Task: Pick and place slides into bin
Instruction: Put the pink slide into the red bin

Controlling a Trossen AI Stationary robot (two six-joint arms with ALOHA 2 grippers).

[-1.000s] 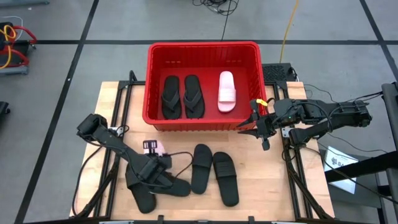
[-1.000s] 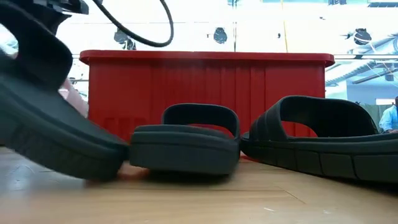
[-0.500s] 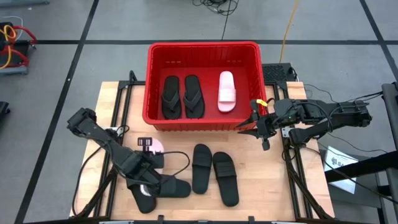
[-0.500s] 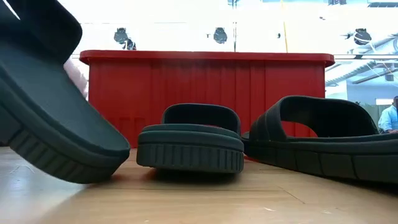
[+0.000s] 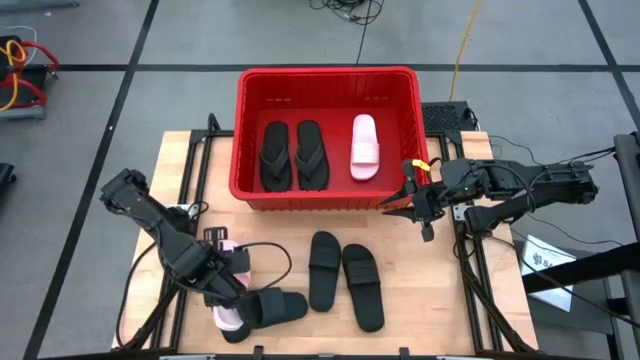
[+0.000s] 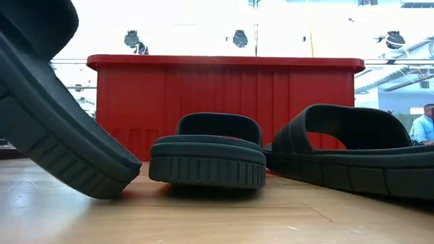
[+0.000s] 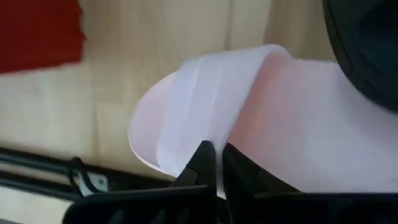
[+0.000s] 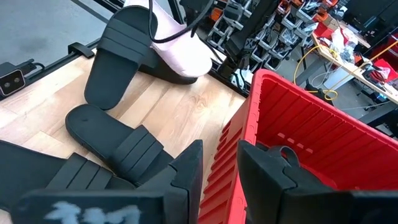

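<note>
My left gripper hangs over the table's near left part, shut on a light pink slide. The pink slide is up off the wood. A black slide leans tilted against it, its low end on the table. Two more black slides lie flat at the middle. The red bin at the far side holds two black flip-flops and a pink slide. My right gripper hovers open by the bin's near right corner, holding nothing. My left gripper holds the pink slide at its strap, about midway along the slide, pinched between the two shut fingers. The fingers come from above, pointing down, and themselves hide the exact spot. The slide is lifted off the table with the black slide resting against it.
Bare wood lies between the bin's near wall and the two flat black slides. The table's frame rails run along the left and right sides. Cables trail from my left arm.
My left gripper has risen and drawn toward the table's near left corner, staying shut, and has brought the pink slide up with it. The black slide lying against it has tipped up steeply, its low end staying on the table.
</note>
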